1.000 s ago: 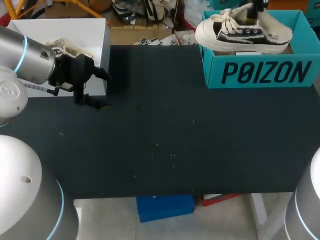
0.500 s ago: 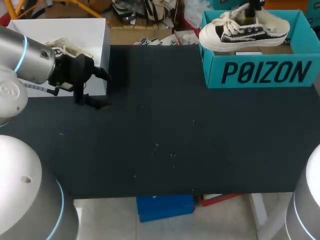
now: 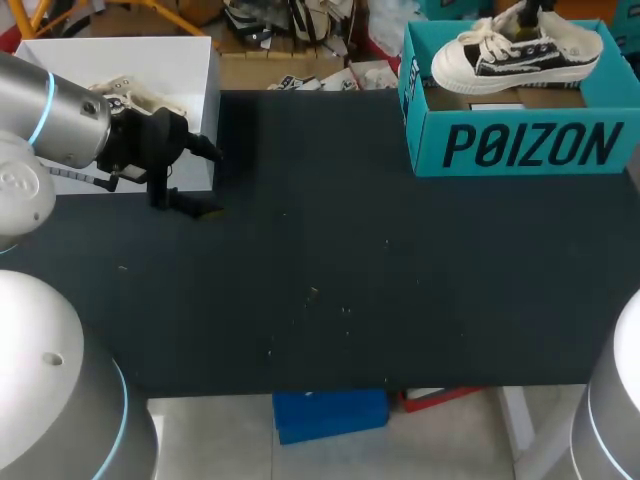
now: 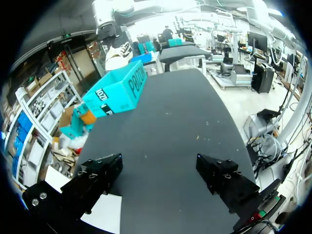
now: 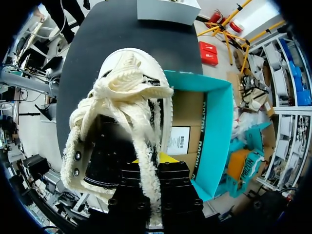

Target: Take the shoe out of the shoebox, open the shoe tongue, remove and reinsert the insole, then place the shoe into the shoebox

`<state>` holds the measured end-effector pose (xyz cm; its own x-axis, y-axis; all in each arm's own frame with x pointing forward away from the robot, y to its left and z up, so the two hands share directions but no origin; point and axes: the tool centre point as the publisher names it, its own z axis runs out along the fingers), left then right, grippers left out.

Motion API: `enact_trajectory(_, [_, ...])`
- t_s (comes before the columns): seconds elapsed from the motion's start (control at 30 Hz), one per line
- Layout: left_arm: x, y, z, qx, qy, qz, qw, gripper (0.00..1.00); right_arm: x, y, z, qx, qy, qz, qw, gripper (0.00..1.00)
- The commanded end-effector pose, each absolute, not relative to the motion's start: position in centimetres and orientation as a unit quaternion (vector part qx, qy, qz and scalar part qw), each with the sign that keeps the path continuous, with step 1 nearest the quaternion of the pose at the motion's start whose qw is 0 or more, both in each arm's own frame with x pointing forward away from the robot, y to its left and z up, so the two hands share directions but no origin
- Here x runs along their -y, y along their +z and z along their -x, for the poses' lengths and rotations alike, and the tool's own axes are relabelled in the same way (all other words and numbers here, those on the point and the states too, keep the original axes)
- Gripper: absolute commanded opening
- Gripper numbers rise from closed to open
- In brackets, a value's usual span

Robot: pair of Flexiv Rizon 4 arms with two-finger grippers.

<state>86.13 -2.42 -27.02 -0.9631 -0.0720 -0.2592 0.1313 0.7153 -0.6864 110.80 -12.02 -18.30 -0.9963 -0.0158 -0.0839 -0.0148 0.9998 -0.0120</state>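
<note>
A cream and black canvas shoe (image 3: 515, 50) with white laces hangs over the open teal shoebox (image 3: 520, 145) at the table's far right corner. My right gripper (image 3: 528, 12) is shut on it from above, near the tongue. In the right wrist view the shoe (image 5: 122, 122) fills the space ahead of the right gripper (image 5: 148, 178), toe pointing away, with the shoebox (image 5: 214, 131) beneath and beside it. My left gripper (image 3: 205, 180) stands open and empty at the far left. From the left wrist view the left gripper (image 4: 161, 178) faces the distant shoebox (image 4: 114, 92) across the dark table.
A white box (image 3: 190, 60) stands at the far left corner with a cream object (image 3: 130, 95) inside, right behind my left gripper. Its corner (image 4: 105, 214) shows under the left fingers. The black table top (image 3: 340, 270) stretches between the two boxes.
The right gripper has carried the shoe to the right and further back, from overhanging the shoebox's left wall to hanging over its inside. The left arm has not moved.
</note>
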Motion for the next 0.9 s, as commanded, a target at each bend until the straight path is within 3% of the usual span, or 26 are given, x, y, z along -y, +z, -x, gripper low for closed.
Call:
enact_trajectory(0.03, [2.5,-27.1,-86.0,-0.917,-0.376,-0.016,0.136,1.0,12.7,-19.7,-112.6,-1.0,-0.001,0.002,0.016,0.0])
enact_trajectory(0.9, [2.5,-27.1,-86.0,-0.917,-0.376,-0.016,0.136,1.0,13.0,-28.6,-115.4,-0.999,0.01,-0.041,-0.017,0.0])
